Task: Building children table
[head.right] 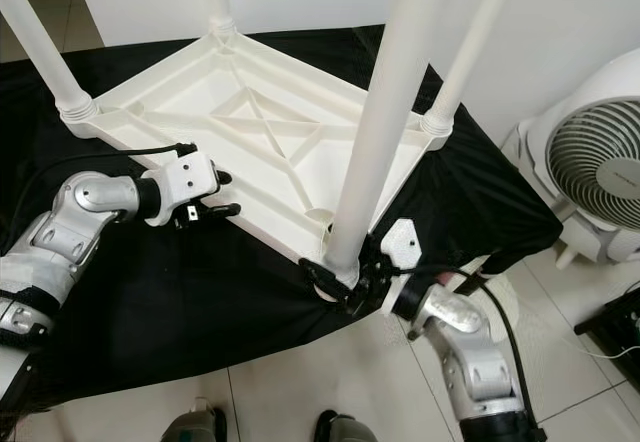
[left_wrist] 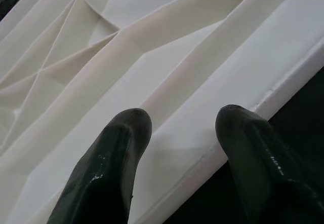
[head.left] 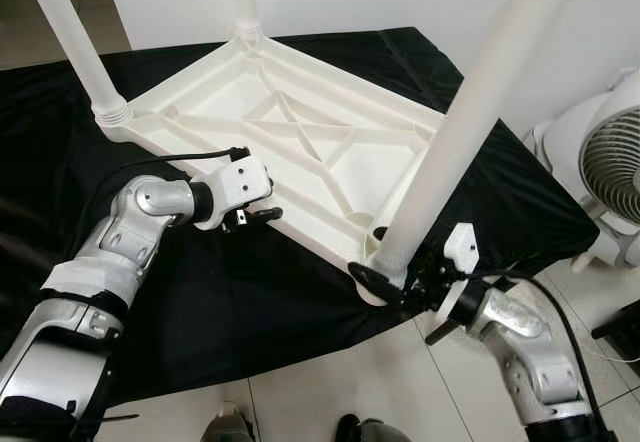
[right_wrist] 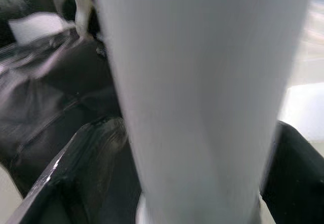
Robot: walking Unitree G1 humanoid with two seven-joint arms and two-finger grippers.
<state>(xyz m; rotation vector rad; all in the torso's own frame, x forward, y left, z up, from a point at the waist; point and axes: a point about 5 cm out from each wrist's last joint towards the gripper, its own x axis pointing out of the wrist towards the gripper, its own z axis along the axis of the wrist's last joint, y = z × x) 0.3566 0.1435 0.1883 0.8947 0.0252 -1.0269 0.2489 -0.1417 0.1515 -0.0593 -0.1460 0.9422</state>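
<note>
Room: white wall at the far side, pale tiled floor [head.left: 330, 402] near the robot, and a white fan [head.right: 600, 177] at the right.
Cloth: black cloth [head.left: 230, 292] covers the work surface and hangs over its near edge.
Table top: white table top [head.left: 300, 142] lies upside down on the cloth, ribs facing up, with a crossed rib in the middle.
Legs: four white legs stand up from the corners. The near leg [head.left: 460, 122] rises from the near right corner, right at the cloth's edge. Another leg [head.left: 75, 42] stands at the far left corner.
Left gripper: left gripper [head.left: 262, 202] is at the near left rim of the table top. Its two black fingers [left_wrist: 109, 168] are spread apart, with nothing between them. In the left wrist view they hang just over the rim, one above the white plastic, one toward the cloth. Whether they touch it, I cannot tell.
Right gripper: right gripper [head.right: 345, 280] is at the foot of the near leg, low by the corner socket. Its fingers [right_wrist: 83, 168] sit on both sides of the leg and are clasped around it.
Feet: tips of a person's shoes [head.left: 225, 427] show on the floor at the near edge.
</note>
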